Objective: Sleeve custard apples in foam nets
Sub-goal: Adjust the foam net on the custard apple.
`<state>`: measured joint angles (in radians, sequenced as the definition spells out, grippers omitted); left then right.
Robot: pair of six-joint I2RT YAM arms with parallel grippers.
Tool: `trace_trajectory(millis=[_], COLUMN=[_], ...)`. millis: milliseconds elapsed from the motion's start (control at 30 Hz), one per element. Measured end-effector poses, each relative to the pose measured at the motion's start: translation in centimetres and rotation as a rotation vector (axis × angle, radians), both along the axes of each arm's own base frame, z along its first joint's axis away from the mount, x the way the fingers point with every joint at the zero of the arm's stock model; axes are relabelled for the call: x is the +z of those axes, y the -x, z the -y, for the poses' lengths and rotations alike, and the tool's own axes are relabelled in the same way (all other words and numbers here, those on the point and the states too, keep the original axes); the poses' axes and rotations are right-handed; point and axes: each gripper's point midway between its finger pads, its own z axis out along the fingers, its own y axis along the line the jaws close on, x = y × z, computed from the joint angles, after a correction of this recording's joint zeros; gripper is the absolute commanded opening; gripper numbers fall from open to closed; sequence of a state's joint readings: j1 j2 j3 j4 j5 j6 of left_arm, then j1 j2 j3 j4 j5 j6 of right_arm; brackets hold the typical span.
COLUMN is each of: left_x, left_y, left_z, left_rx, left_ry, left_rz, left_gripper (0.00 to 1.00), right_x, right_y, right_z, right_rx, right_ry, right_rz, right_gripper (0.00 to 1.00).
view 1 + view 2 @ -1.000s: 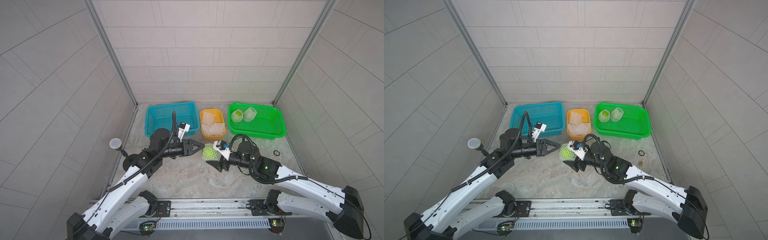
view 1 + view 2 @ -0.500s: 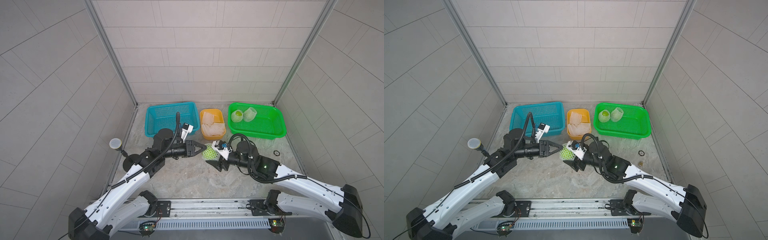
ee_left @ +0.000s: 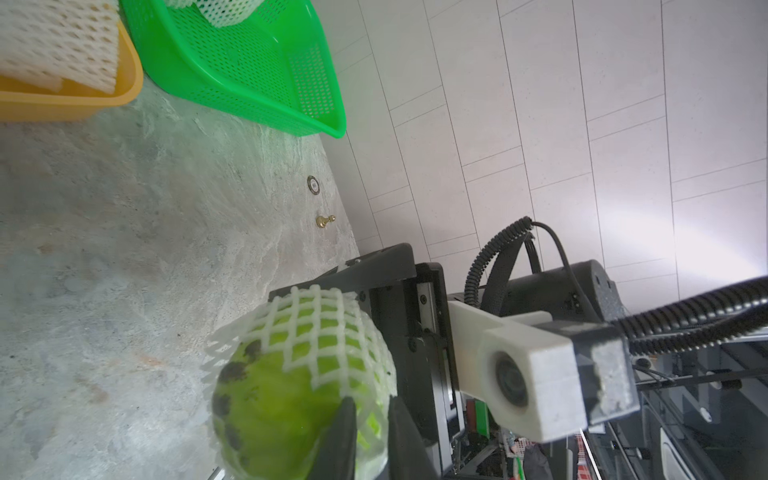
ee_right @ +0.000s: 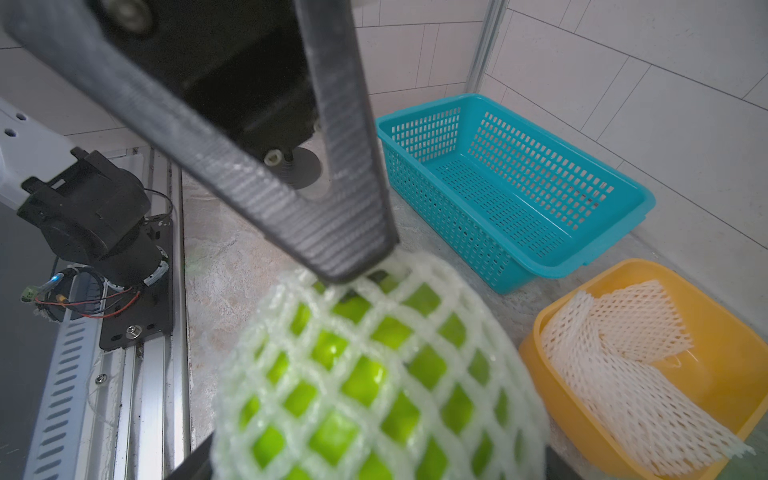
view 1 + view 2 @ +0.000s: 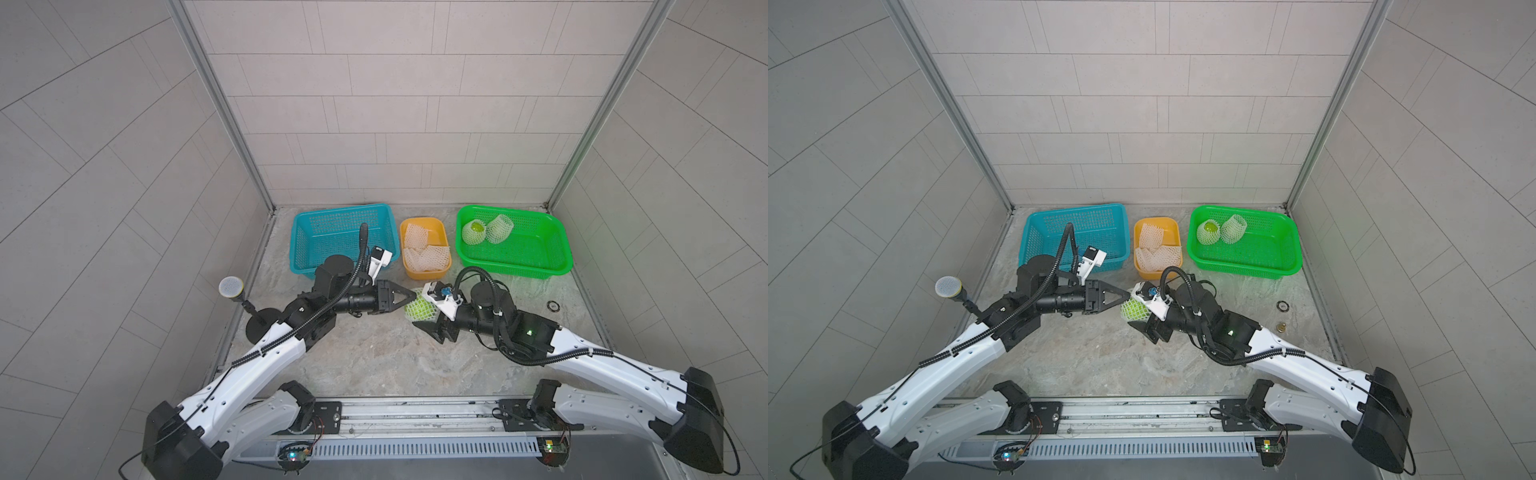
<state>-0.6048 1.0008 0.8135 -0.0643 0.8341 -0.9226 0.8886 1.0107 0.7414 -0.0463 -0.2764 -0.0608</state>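
A green custard apple (image 5: pixel 417 309) (image 3: pixel 270 407), half covered by a white foam net (image 3: pixel 316 316) (image 4: pixel 374 353), hangs just above the floor between the arms. My right gripper (image 5: pixel 426 316) (image 4: pixel 374 467) is shut on it, one black finger on each side. My left gripper (image 5: pixel 412 296) (image 3: pixel 372 411) is open at the net's rim. Its fingers (image 4: pixel 332 232) stand apart at the net's edge. Two more netted custard apples (image 5: pixel 473 231) (image 5: pixel 500 227) lie in the green basket (image 5: pixel 557 266). Spare foam nets (image 5: pixel 424 253) fill the orange tub (image 5: pixel 444 232).
An empty blue basket (image 5: pixel 332 232) stands at the back left, next to the left arm's wrist. A microphone stand (image 5: pixel 231 286) sits by the left wall. A small black ring (image 5: pixel 553 306) and a brass piece (image 5: pixel 1282 327) lie near the right wall.
My left gripper has edged right to the netted custard apple, still open. The right gripper has kept its hold and barely moved.
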Motion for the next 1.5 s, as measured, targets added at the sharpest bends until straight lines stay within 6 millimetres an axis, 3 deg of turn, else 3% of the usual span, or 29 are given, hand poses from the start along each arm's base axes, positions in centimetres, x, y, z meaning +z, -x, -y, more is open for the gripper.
trace_trajectory(millis=[100, 500, 1333, 1400, 1500], left_x=[-0.1, 0.4, -1.4, -1.4, -1.6], left_y=[-0.1, -1.0, -0.9, -0.9, -0.9], left_z=[0.0, -2.0, -2.4, -2.4, -2.4], left_rx=[0.000, 0.071, 0.087, 0.086, 0.089], left_ry=[-0.004, -0.009, -0.016, -0.015, -0.017], left_rz=[-0.001, 0.021, -0.009, -0.007, -0.012], left_gripper=[0.00, 0.00, 0.00, 0.11, 0.43], right_x=[0.0, 2.0, 3.0, 2.9, 3.0], right_y=[0.0, -0.1, 0.0, 0.0, -0.1], right_z=[0.1, 1.0, 1.2, 1.2, 1.2], right_rx=[-0.005, -0.032, -0.019, -0.020, -0.024], right_ry=[0.002, -0.107, -0.228, -0.228, -0.234], right_rz=[0.000, 0.020, -0.030, -0.033, -0.033], right_gripper=[0.82, 0.83, 0.81, 0.81, 0.81])
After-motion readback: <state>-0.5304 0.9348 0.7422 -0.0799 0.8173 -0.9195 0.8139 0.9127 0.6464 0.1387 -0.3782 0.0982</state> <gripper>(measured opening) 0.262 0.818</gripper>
